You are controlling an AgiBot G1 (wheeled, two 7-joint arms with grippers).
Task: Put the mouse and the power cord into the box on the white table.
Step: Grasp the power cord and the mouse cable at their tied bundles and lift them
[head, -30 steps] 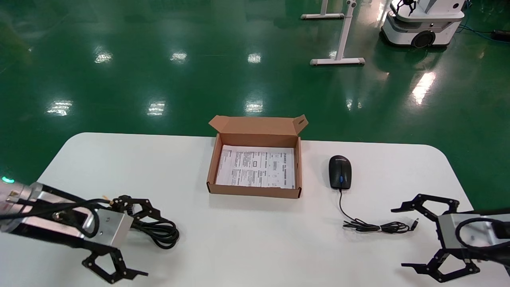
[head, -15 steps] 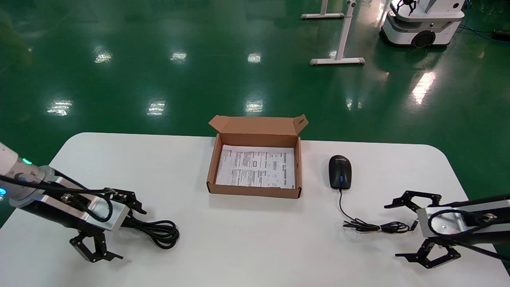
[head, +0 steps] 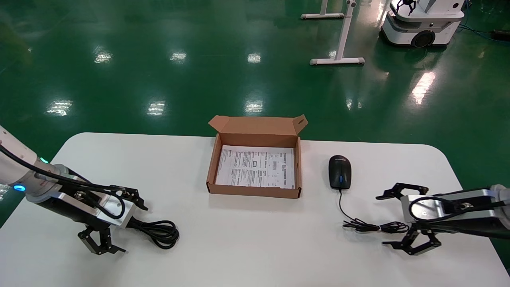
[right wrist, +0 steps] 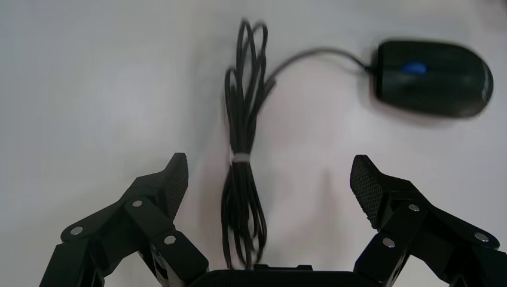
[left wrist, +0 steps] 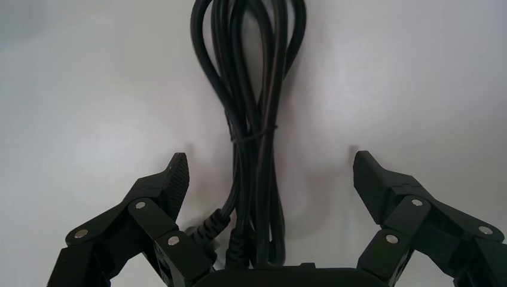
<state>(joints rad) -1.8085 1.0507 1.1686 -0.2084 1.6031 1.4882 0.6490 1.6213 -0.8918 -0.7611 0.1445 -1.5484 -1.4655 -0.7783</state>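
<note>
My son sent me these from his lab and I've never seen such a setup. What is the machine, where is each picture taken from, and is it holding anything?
It is a robot with two arms, each ending in a black claw. The wide picture comes from a camera on its head, looking down at the white table. The other two come from cameras on its wrists, looking out between the claws.

On the table stand an open cardboard box with a printed sheet inside, a black mouse with its thin cable beside it, and a coiled power cord.

Nothing is held. The left gripper is open, straddling the power cord. The right gripper is open astride the mouse's bundled cable.
</note>
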